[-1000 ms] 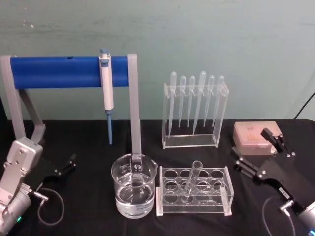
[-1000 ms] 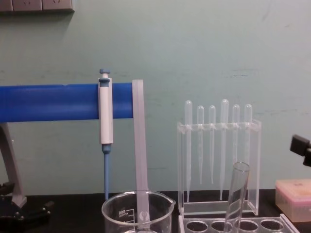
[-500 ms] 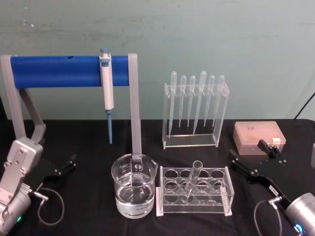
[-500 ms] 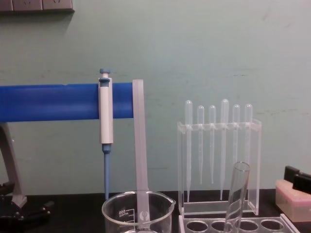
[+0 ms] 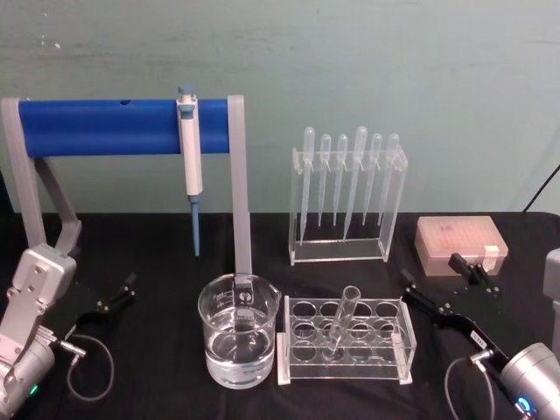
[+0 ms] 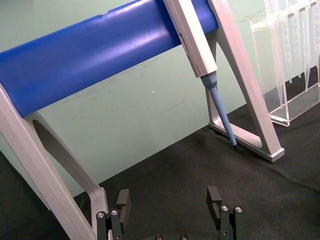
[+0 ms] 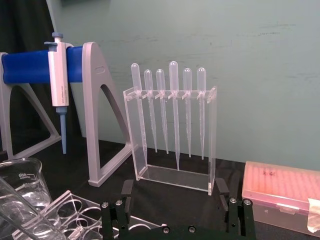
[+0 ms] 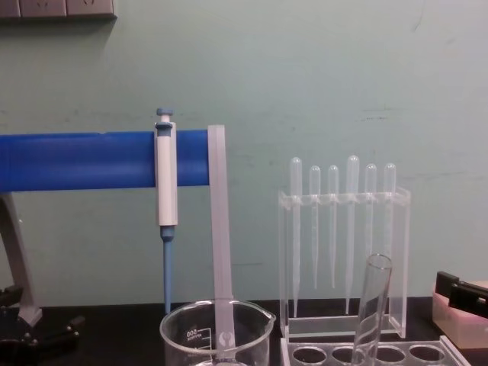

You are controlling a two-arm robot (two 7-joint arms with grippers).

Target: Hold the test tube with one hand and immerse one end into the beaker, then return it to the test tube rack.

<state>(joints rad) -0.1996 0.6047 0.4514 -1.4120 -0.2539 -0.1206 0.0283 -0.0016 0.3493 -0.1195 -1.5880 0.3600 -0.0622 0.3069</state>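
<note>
Test tube [image 5: 341, 322] leans tilted in clear rack [image 5: 346, 341], just beside beaker [image 5: 238, 329]. Your right tool [image 5: 435, 290] wide, empty, near rack's right end. Left tool [image 5: 114, 296] parked, wide. Risks: pinch off-axis on slanted glass, tube slips; tube snags rack hole, drags rack into beaker.

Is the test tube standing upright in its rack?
No, tilted: the test tube leans in the clear rack, rim higher and toward the right.

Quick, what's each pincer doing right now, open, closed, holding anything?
Left pincer: open, empty, parked low at the table's left side.
Right pincer: open, empty, low on the table right of the test tube in its rack.
</note>
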